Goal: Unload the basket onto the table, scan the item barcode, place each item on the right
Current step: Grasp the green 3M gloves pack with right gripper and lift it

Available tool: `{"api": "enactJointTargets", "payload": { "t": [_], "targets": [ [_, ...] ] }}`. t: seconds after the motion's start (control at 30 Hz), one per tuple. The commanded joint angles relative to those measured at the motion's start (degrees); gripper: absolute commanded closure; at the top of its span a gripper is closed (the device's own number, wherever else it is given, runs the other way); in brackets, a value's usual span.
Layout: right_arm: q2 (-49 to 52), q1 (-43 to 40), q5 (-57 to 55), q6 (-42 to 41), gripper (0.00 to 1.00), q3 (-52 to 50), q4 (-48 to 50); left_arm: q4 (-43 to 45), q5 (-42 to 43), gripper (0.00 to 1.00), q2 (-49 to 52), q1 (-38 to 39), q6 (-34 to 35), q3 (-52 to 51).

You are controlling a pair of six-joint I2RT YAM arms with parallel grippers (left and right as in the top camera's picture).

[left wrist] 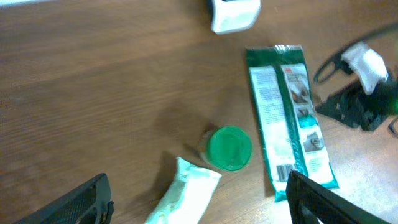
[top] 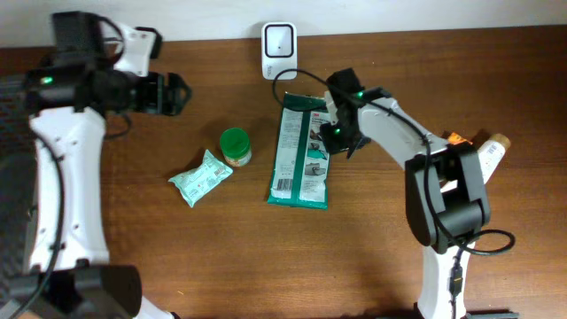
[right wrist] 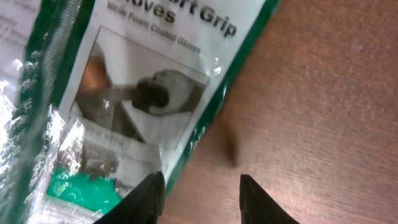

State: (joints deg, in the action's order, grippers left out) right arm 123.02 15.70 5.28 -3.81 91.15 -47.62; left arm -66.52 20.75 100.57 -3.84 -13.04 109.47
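Note:
A green and white gloves package [top: 299, 152] lies flat in the middle of the table, with a barcode [left wrist: 285, 172] at its near end. The white scanner [top: 278, 41] stands at the back edge, just beyond the package. My right gripper [top: 340, 133] hovers low over the package's right edge. In the right wrist view the right gripper [right wrist: 201, 180] is open, one finger over the package [right wrist: 124, 93] edge, the other over bare wood, nothing between them. My left gripper [top: 174, 93] stands wide open at the upper left, holding nothing.
A jar with a green lid [top: 235, 145] and a pale green wipes packet [top: 201, 177] lie left of the package. A white bottle with a tan cap [top: 490, 152] rests at the right, beside the right arm's elbow. A black cable loops near the scanner.

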Motion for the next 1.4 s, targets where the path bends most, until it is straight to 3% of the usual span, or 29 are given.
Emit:
{"api": "enactJointTargets", "payload": {
  "t": [0.0,0.03,0.07,0.1,0.13,0.2,0.33,0.37,0.53,0.63,0.8,0.9,1.0,1.03,1.1,1.2,1.37],
  "targets": [
    [0.6,-6.6,17.5,1.4,0.64,8.2,-8.0,1.0,0.5,0.25,6.1,8.9,4.9,0.1],
    [0.6,-8.8,23.6,1.0,0.64,11.8,-12.2,1.5,0.5,0.37,7.6,11.0,7.5,0.1],
    [0.6,-11.6,29.8,-1.4,0.64,15.2,-17.1,1.7,0.5,0.65,10.4,14.1,8.5,0.1],
    [0.6,-12.6,32.3,-1.4,0.64,15.3,-18.3,1.5,0.8,0.79,13.2,16.5,8.9,0.1],
    [0.6,-13.1,32.0,-2.5,0.64,14.4,-19.3,1.5,2.6,1.00,16.9,18.9,9.0,0.1],
    [0.7,-13.1,32.0,-3.7,0.64,11.4,-19.0,2.7,6.6,1.00,23.3,22.0,8.9,0.1],
    [0.9,-13.1,32.3,-4.7,0.64,5.3,-16.3,5.0,6.4,1.00,27.7,24.7,9.0,0.1],
    [0.9,-13.1,33.1,-5.7,0.71,2.2,-13.6,6.8,4.9,1.00,29.4,25.1,11.1,0.1],
    [0.9,-13.1,37.9,-5.7,0.72,-7.9,-4.2,8.8,4.9,1.00,35.4,25.6,13.9,0.1],
    [0.9,-12.1,41.1,-7.1,0.61,-14.8,2.5,8.7,5.0,1.00,36.5,25.6,14.0,0.1],
    [0.9,-6.9,39.3,-14.6,0.58,-16.7,8.7,8.7,4.3,1.00,37.7,25.6,14.6,0.1],
    [0.9,-5.9,37.8,-18.2,0.56,-17.7,11.4,9.0,-0.3,1.00,37.7,26.8,15.2,0.1],
    [0.9,-5.2,43.1,-19.3,0.56,-19.2,20.0,9.0,-2.6,1.00,38.3,28.0,17.6,0.1],
    [0.9,-4.7,43.2,-20.7,0.57,-19.2,23.3,9.0,-2.6,1.00,38.3,28.0,17.8,0.1],
    [0.9,-4.1,43.8,-22.7,0.70,-19.2,31.0,8.8,-2.6,1.00,38.3,28.0,17.8,0.1],
    [0.9,-4.2,43.4,-22.0,0.88,-19.2,30.9,8.6,-2.6,1.00,38.3,27.8,17.8,0.5],
    [0.2,-6.1,46.1,-16.2,0.96,-19.1,28.8,2.1,-2.8,1.00,38.3,24.8,17.3,8.7]
  ]
}}
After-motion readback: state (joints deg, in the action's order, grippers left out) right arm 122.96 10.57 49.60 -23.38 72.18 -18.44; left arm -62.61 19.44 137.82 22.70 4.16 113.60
